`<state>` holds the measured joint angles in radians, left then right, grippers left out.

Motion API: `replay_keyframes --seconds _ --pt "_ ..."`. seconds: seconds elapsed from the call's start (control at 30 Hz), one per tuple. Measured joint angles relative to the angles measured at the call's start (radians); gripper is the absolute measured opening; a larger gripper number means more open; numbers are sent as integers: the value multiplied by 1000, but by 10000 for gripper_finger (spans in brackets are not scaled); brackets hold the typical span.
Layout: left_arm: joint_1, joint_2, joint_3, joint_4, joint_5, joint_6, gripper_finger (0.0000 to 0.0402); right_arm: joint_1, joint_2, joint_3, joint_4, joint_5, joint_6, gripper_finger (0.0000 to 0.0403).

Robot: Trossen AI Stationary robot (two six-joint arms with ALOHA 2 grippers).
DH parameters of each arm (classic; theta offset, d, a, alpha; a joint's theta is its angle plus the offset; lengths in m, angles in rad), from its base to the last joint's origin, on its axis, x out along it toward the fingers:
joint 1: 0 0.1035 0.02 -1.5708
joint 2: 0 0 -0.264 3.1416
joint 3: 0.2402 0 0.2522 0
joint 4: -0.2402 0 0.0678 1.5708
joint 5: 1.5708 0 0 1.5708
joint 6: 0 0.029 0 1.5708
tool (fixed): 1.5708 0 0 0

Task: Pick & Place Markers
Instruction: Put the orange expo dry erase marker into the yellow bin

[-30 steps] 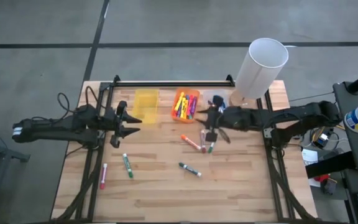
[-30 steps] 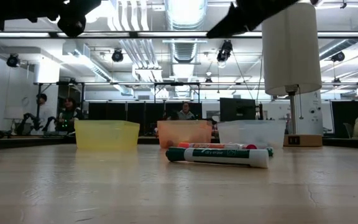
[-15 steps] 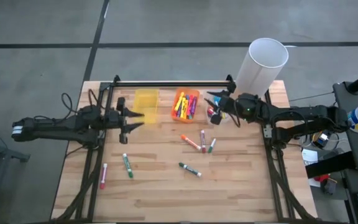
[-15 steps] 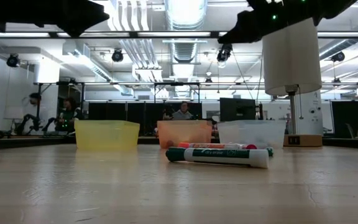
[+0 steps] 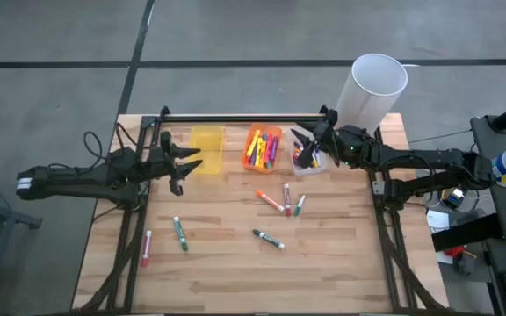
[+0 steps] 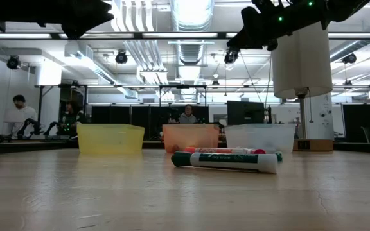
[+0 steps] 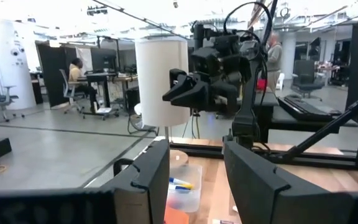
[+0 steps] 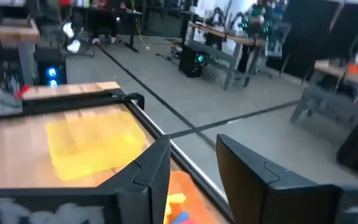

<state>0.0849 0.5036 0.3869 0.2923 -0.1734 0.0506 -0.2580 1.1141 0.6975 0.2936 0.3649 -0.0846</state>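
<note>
High view: the orange bin (image 5: 263,147) at the far side of the desk (image 5: 235,272) already holds a heap of markers (image 5: 259,151), and the clear bin (image 5: 308,161) to its right holds a few more. The yellow bin (image 5: 206,140) to the left looks empty. Six markers lie loose on the desk: an orange one (image 5: 269,201), a pink one (image 5: 286,198) and a green-capped one (image 5: 299,204) near the middle, a dark green one (image 5: 268,239) nearer, and a green one (image 5: 179,233) and a pink one (image 5: 146,247) at the near left. By that count the sorting looks mostly done, with six left. The right gripper (image 5: 307,145) hangs over the clear bin; the left gripper (image 5: 187,165) waits just left of the yellow bin.

Low view: the three bins stand in a row at the back, with loose markers (image 6: 227,159) lying in front of them and the white cylinder (image 6: 300,54) at the right.

Left wrist view: its own fingers (image 7: 145,180) stand apart with nothing between them; the right gripper (image 7: 178,91) shows across the desk.

Right wrist view: its fingers (image 8: 151,165) stand apart and empty, with the orange and yellow bins in view.
</note>
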Motion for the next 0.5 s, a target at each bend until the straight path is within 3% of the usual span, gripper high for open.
replay_keyframes --seconds 0.27,0.43,0.5 --pt "-1 91 -1 120 53 -7 149 0 0 0 -3 -3 335 123" --pt "-1 170 -1 167 63 -120 149 0 0 0 11 -8 455 123" --pt "-1 205 -2 163 71 -206 149 6 0 0 6 -61 483 123"
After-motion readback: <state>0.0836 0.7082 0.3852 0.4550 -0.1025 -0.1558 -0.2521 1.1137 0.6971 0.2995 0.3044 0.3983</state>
